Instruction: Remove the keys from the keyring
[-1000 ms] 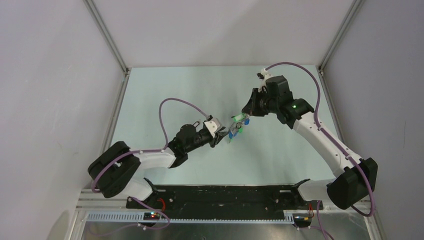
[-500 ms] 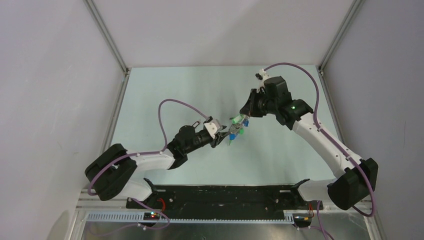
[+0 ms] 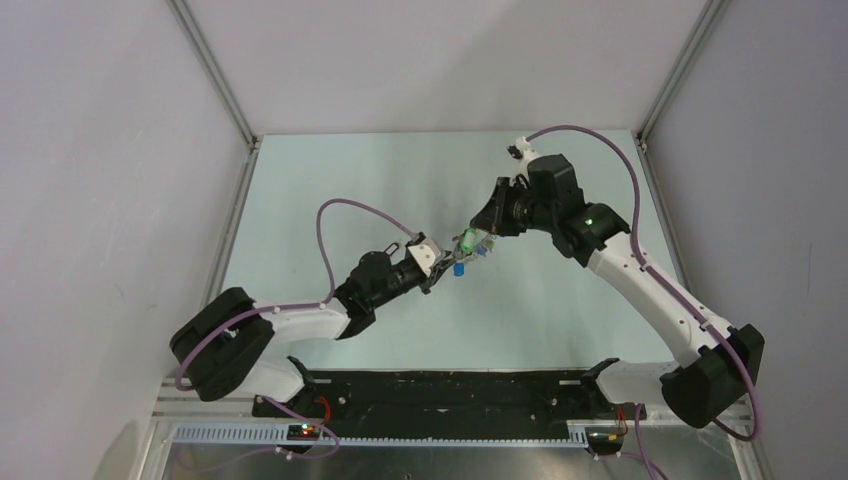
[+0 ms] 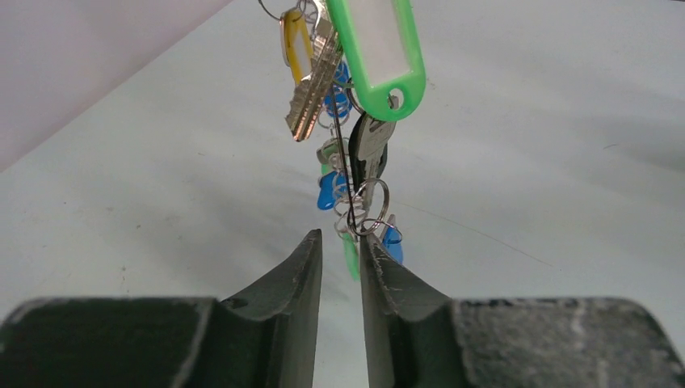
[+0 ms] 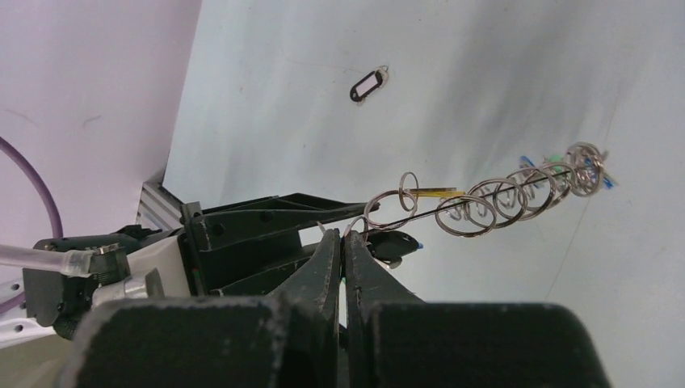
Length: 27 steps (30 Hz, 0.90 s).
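Right gripper staying pinched shut on keyring, carrying it mid-air over matte pale table, nudging bunch leftward. Left gripper narrowing, slim gap showing, closing in under dangling keys; pull-off likely starting. Hoop thin wire. Green tag glossy plastic, rounded. Split rings shiny, coiled.

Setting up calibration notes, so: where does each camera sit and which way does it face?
Top external: above and behind the bases, facing down at the table; both arms show, left gripper and right gripper meeting at the keyring.
Left wrist: on the left arm, facing along the left fingers toward the keys.
Right wrist: facing along the shut right fingers down the keyring, black tag beyond.
Shared: all see the keyring.
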Tool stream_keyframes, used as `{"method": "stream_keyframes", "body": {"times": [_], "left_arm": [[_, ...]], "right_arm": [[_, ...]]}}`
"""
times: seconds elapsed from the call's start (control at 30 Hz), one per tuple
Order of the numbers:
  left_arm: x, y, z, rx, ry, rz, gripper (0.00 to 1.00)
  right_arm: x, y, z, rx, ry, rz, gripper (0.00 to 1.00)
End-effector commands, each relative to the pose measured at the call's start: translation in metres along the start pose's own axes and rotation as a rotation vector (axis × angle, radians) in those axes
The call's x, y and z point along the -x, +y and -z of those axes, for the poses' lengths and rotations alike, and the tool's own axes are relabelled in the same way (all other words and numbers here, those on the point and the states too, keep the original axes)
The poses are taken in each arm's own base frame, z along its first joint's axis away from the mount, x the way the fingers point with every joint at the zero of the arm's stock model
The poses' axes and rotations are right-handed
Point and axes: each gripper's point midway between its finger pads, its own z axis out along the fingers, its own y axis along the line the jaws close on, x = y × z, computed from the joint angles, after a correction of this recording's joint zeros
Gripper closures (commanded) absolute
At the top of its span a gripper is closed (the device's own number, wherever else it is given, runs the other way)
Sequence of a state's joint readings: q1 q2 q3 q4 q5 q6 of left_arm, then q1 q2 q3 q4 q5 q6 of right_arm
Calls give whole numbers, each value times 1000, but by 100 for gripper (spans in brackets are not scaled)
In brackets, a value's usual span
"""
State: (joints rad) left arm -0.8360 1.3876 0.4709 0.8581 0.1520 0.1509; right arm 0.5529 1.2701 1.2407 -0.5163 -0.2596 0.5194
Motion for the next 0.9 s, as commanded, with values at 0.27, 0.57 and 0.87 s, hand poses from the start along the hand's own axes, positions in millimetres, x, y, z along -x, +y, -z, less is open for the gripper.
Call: {"method": "stream_keyframes", "body": {"times": [0.27, 0.57, 0.87], "left_arm": [[34, 7, 13, 38, -112, -66, 100], [37, 2, 19, 18, -125, -58, 68], [46, -9, 31, -31, -165, -63, 57]], "right_arm": [[0, 9, 10, 7, -22, 8, 100], [3, -5, 7, -26, -43, -2, 100], [8, -6, 3, -32, -60, 3, 100]]}}
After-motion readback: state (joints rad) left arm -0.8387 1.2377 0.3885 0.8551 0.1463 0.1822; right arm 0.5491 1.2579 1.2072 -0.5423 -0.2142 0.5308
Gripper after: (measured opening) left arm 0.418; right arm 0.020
